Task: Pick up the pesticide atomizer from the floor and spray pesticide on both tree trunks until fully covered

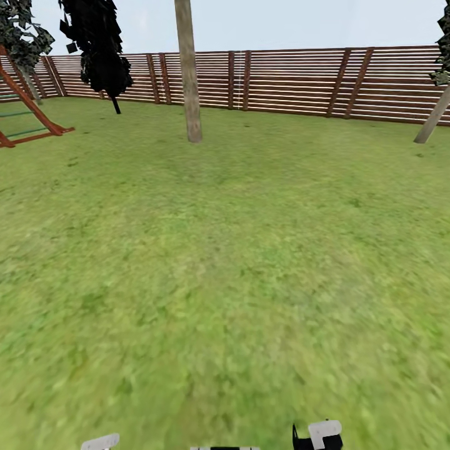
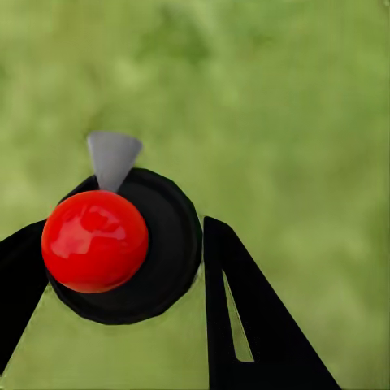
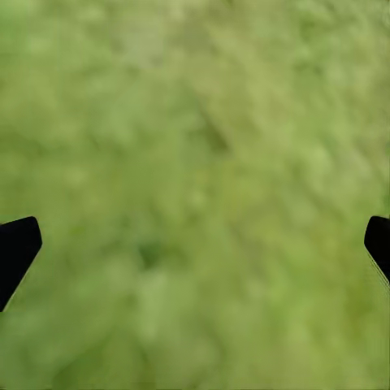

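On the garden lawn, the atomizer is clamped in the left gripper; right fingers spread apart. The nozzle should be squared to the nearest trunk before spraying.

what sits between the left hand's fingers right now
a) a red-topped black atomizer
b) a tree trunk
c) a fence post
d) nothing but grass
a: in the left wrist view the atomizer, red ball over a black round body, sits between the left hand's dark fingers above grass.
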